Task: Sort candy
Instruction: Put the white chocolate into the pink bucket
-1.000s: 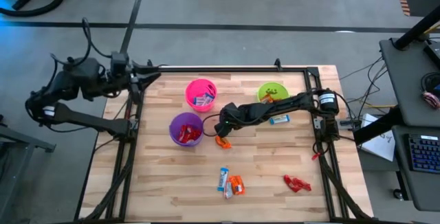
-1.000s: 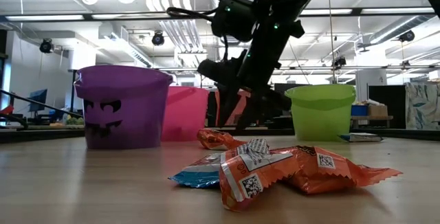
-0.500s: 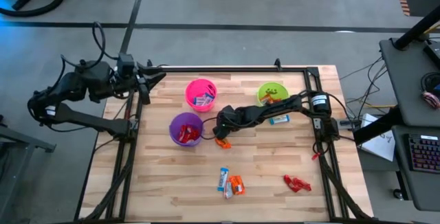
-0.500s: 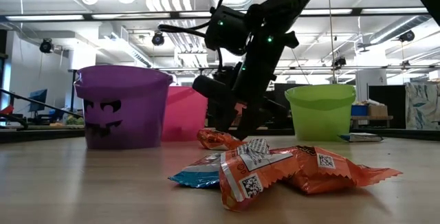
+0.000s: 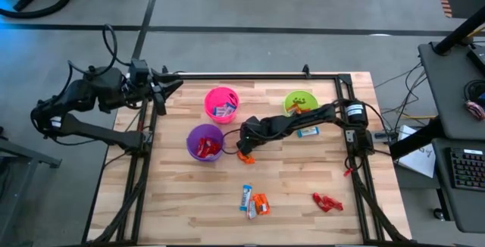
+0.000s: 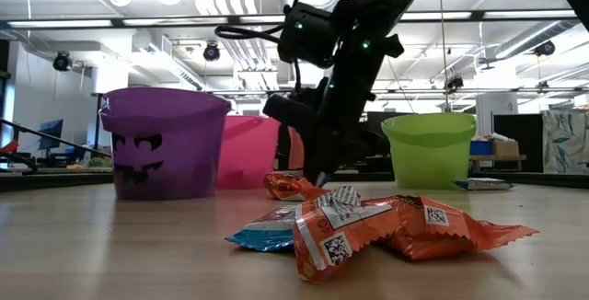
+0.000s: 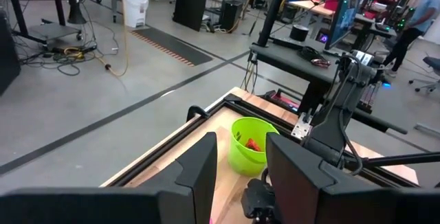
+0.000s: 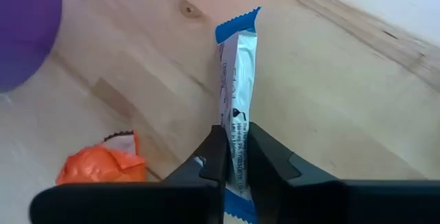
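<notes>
My right gripper reaches from the table's right to its middle, just right of the purple cup, and is shut on a slim blue-and-white candy bar. An orange candy lies on the wood right beside the fingers. The pink cup holds blue bars, the purple cup holds red candies, and the green cup holds orange ones. My left gripper waits open, raised over the table's far left corner, with nothing between its fingers. My right gripper pinches the bar's two long edges between its two fingers, nearer the end that lies toward the wrist. The fingers slant down steeply from the table's right. The bar lies on the wood, its far blue end stretching away past the fingertips.
Another blue bar lies near the green cup. A blue bar and orange candies sit by the near edge, with red candies to their right. Bare wood lies at the table's near left.
My right gripper has sunk a little toward the table beside the purple cup and has shut on the blue-and-white bar. The bar and the orange candy next to it stay on the wood.
</notes>
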